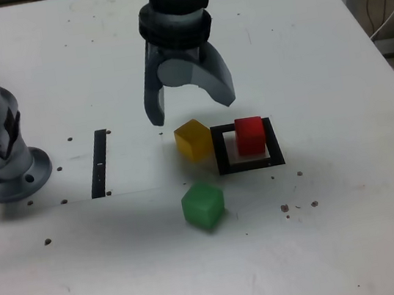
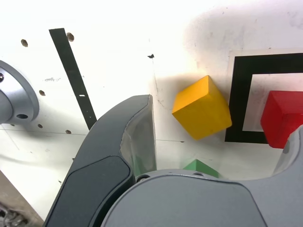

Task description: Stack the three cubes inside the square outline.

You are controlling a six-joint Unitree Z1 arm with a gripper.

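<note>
Red cube (image 1: 250, 136) already sits inside the square outline (image 1: 250, 163), toward the frame's right edge as the exterior view shows it, so the base of the stack looks laid. Taking that frame as the landmark, the yellow cube (image 1: 194, 140) lies just outside its border on the exterior view's left, turned at an angle to it, and the green cube (image 1: 203, 206) sits nearer the camera, apart from the frame's near corner on that same side.

Above the yellow cube hangs the end effector (image 1: 193, 111), spread wide and holding nothing. The wrist view shows one dark finger (image 2: 125, 142) beside the yellow block, with the other only peeking in at the picture's edge.

Yellow looks like the next pick. Since it is skewed, I'd want the wrist turned so the pads meet two flat opposite faces, not corners. The finger on the frame side has little room, with the red cube close by, so a straight descent seems wise to avoid nudging it. Red being off-centre, the yellow should be placed by the red cube's top, not by the frame.
</note>
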